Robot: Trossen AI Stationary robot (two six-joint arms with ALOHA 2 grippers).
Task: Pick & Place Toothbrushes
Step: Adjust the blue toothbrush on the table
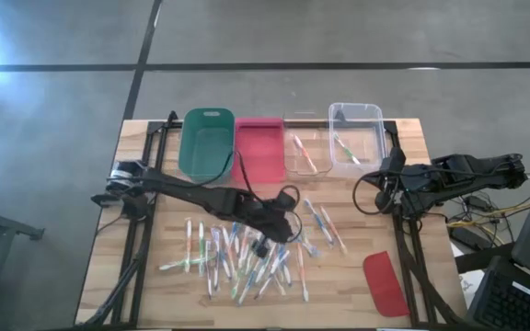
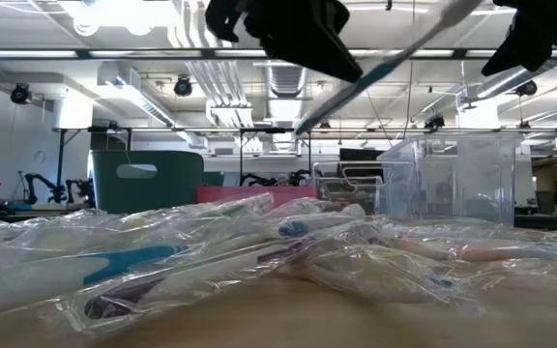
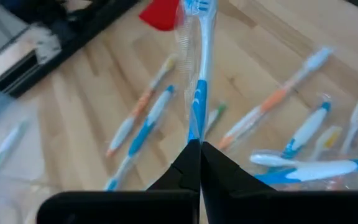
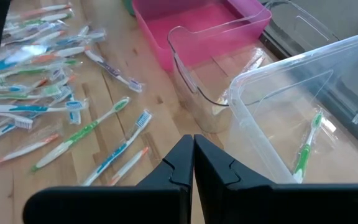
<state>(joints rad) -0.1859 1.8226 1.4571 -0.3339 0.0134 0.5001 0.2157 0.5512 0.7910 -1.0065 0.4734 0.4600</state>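
Note:
Several wrapped toothbrushes (image 1: 237,257) lie in a loose pile on the wooden table, with blue, green and orange accents. My left gripper (image 3: 199,146) hangs over the pile's right part (image 1: 270,237), shut on one blue toothbrush (image 3: 199,81) in a clear wrapper, which also shows aloft in the low view (image 2: 380,60). My right gripper (image 4: 193,146) waits shut and empty at the table's right side (image 1: 383,182), beside two clear bins. A green toothbrush (image 4: 306,146) lies in the nearer clear bin (image 1: 355,138), an orange one (image 1: 304,154) in the other. My left gripper pinches the blue toothbrush by its handle end (image 3: 194,134) between the two fingers. The brush runs straight on past the fingertips, its bristle head (image 3: 197,6) farthest away. It is lifted clear of the table and the pile, slanting, wrapper still around it.
Along the far edge stand a green bin (image 1: 207,142), a pink bin (image 1: 259,147) and the two clear bins (image 1: 306,152). A flat red lid (image 1: 385,280) lies near the front right corner. Loose toothbrushes (image 1: 325,225) are scattered right of the pile.

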